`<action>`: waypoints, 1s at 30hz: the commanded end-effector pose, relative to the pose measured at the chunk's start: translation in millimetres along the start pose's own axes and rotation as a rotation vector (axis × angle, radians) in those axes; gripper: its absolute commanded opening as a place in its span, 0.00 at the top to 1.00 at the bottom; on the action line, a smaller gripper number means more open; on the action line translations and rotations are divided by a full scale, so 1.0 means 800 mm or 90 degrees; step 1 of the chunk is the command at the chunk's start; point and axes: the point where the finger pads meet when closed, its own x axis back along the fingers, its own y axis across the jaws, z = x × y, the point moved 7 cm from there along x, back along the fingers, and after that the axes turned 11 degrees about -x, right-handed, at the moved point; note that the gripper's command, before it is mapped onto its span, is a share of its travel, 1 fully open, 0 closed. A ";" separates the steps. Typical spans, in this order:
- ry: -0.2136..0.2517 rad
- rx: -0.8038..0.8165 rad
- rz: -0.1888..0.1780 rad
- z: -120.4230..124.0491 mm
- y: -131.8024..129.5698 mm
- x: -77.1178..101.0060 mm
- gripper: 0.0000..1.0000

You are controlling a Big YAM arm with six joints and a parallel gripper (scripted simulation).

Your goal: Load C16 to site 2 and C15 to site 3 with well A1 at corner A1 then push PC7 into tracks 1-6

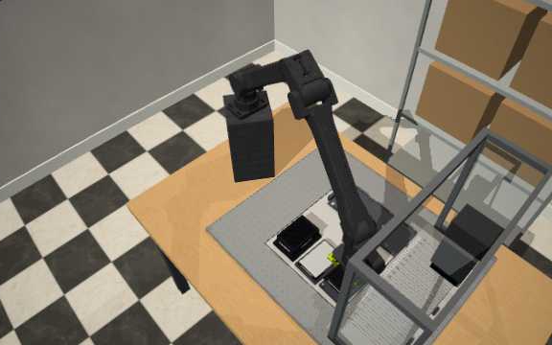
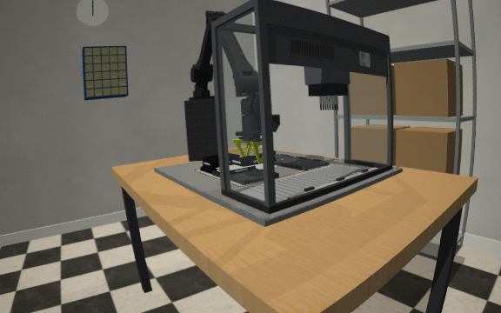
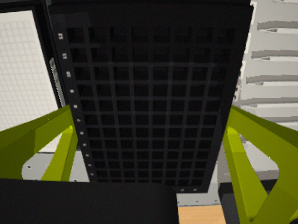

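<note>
My gripper (image 3: 150,112) has its green fingers closed on the long sides of a black multi-well plate (image 3: 149,90), which fills the wrist view. The plate has small grey marks along its left rim. In the top view the gripper (image 1: 334,261) is low over the last plate nest in the row, beside the instrument frame. A white plate (image 1: 317,259) sits in the middle nest and also shows at the left of the wrist view (image 3: 23,63). The black deep-well block (image 1: 297,235) stands on the first nest. The dark carrier (image 2: 296,162) lies on the apron outside the frame.
The ribbed loading rails (image 1: 401,283) lie under the grey instrument frame (image 1: 353,287), whose post stands close to the gripper. A pipetting head (image 2: 326,89) hangs inside. The arm's tall black base block (image 1: 252,144) stands at the back. Shelves with boxes (image 1: 496,72) stand behind the table.
</note>
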 end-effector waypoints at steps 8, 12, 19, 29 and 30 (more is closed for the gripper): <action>-0.003 0.004 0.031 0.000 -0.024 0.061 1.00; -0.003 0.004 0.027 0.000 -0.019 0.072 1.00; -0.003 0.004 0.004 0.001 -0.008 0.047 1.00; -0.003 0.035 0.009 -0.019 -0.002 0.051 1.00; -0.003 0.035 0.016 -0.024 -0.004 0.058 1.00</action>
